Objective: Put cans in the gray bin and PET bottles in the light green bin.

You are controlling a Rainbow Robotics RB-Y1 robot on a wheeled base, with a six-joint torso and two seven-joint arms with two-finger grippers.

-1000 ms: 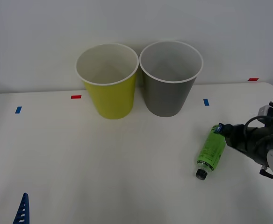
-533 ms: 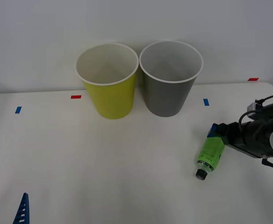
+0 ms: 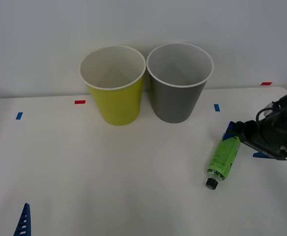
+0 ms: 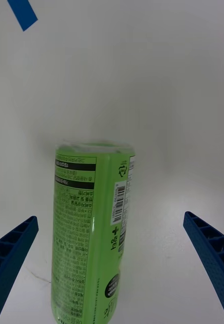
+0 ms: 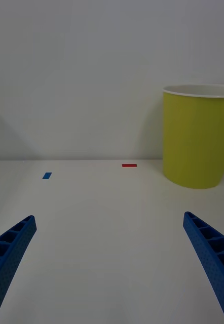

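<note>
right gripper (image 3: 242,142) open above base of lying pet bottle (image 3: 222,157), fingers (image 4: 10,258) apart, left gripper (image 5: 112,273) open, light green bin (image 3: 115,93) touching gray bin (image 3: 178,88)

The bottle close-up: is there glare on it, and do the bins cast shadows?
Right wrist view: a pale shine streak runs along the bottle, its far end blurred. Front view: the light green bin and gray bin cast only faint, soft shadows.

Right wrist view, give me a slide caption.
Open right pincer hovering above the green bottle lying on the white table.
</note>
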